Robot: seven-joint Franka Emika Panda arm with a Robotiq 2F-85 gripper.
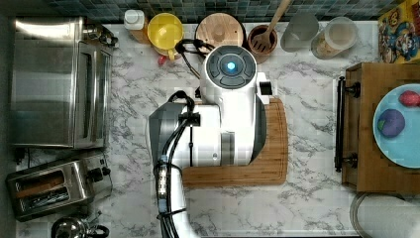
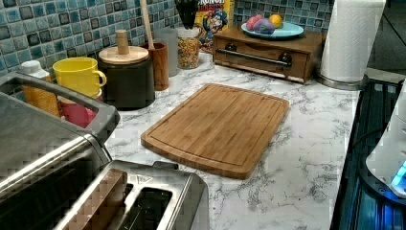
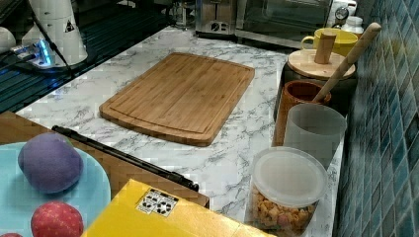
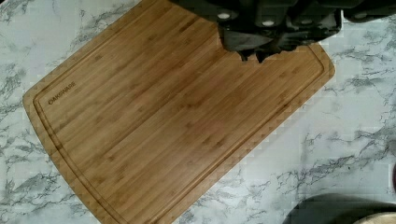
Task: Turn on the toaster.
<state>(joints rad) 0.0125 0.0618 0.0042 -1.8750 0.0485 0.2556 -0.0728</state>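
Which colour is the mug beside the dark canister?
The mug is yellow, clearest in the left view, next to the canister.

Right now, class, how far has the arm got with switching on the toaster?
Nothing looks done. The toaster sits at the top view's lower left, its end with the black knobs untouched. In hand: the end effector hangs above the cutting board, well away from the toaster. Left: cross to the toaster and press its lever.

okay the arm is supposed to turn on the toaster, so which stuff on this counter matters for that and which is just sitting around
Matters:
toaster
gripper

Just sitting around:
toaster oven
cutting board
kettle
yellow mug
cereal jar
plate of fruit
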